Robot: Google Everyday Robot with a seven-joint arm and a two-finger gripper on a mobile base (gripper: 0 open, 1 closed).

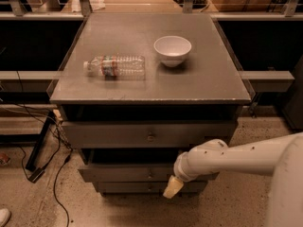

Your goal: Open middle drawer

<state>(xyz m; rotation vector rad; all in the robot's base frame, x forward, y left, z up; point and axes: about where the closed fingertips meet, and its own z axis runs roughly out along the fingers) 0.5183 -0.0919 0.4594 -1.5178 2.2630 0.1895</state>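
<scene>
The gray counter carries two things on its top. A clear plastic water bottle lies on its side near the left edge, its cap end toward that edge. A label band with red and blue on it wraps the bottle's middle, but its writing cannot be read. A plain white bowl stands upright a little right of the middle of the top, well apart from the bottle and unmarked.

Below the counter's front edge three gray drawer fronts are stacked, each with a small round metal knob at its centre. The top drawer is the tallest and widest. The middle drawer sits directly under it with a dark gap between them, and the bottom drawer is the narrowest.

The white arm reaches in from the right, below the counter's front right corner, and covers the right end of the middle drawer's front. Its cream-coloured claw points down and to the left, just right of and below the middle drawer's knob, in front of the bottom drawer. The claw is spread wide, but whether it touches a drawer front cannot be told.

Dark cables trail over the speckled floor beyond the counter's left edge.
</scene>
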